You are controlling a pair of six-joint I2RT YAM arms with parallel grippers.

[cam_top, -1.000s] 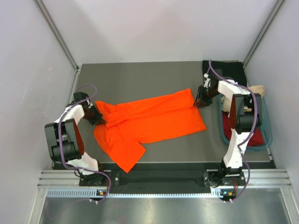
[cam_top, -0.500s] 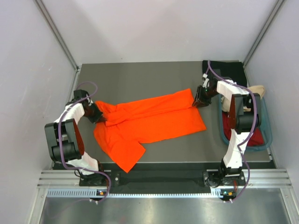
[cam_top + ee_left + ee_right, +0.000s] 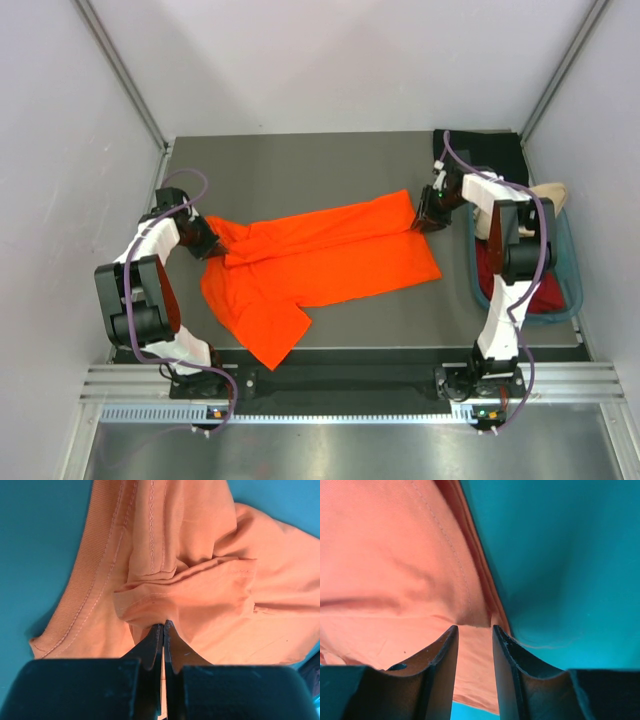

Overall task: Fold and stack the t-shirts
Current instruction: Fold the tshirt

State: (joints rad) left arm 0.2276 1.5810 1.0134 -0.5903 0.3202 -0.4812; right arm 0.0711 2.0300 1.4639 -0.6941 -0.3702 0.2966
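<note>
Top view: the orange shirt [image 3: 320,265] lies on the desk [image 3: 300,170], centre-left of frame. Its long axis runs left to right, tilted up a bit toward the right. The collar end points left and the hem right, and one sleeve flops toward the bottom edge. The left pincer [image 3: 207,246] sits at the collar end and the right pincer [image 3: 428,214] about midway along the hem. The other shirts are over at the right: a black shirt [image 3: 490,150] at the back, and beige and dark red ones in the tub [image 3: 572,290].

Left wrist view: the left pincer [image 3: 163,628] is clenched tight on a bunched fold of the orange shirt [image 3: 200,580], right by the ribbed collar.

Right wrist view: the right pincer [image 3: 472,640] is partly spread. There's a gap between the fingers with the orange shirt [image 3: 385,555] hem edge just past the tips, and it isn't clamped on anything I can see.

My read is they're stretching it flat before the fold. To do it well, I'd nip that hem edge properly first. Then draw both ends apart along the long axis, low and even, so the middle creases pull out without dragging the whole shirt sideways.
</note>
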